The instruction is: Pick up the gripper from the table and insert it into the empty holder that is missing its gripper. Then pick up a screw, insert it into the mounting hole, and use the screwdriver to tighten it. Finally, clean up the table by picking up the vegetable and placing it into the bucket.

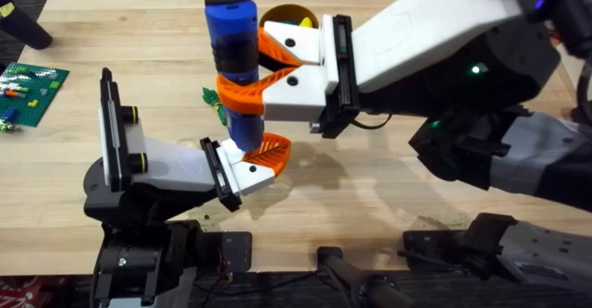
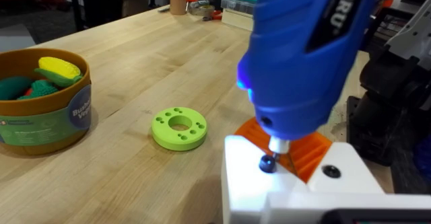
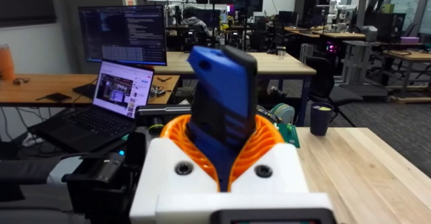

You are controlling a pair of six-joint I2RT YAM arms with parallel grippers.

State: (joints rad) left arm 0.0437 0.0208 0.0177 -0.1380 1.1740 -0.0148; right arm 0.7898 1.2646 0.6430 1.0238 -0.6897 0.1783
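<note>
Screwdriver (image 1: 231, 44) is standing upright over the holder (image 2: 296, 183), my right jaws (image 1: 268, 67) clamping its blue body while its bit is pressing on the black screw (image 2: 267, 163) beside the orange gripper (image 2: 310, 150) seated there. I am judging that tightening goes best by keeping the tool vertical and pushing straight down. My right arm is reaching across the middle; my left arm is lying low over the table (image 1: 416, 197), presenting its mount; those left jaws (image 1: 264, 160) are shut. The bucket (image 2: 40, 109) is sitting well apart.

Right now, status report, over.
Right gripper clamped on thick blue cylindrical screwdriver. Bit on the black screw in white plastic holder. Left gripper shut. Nothing obstructing.
</note>
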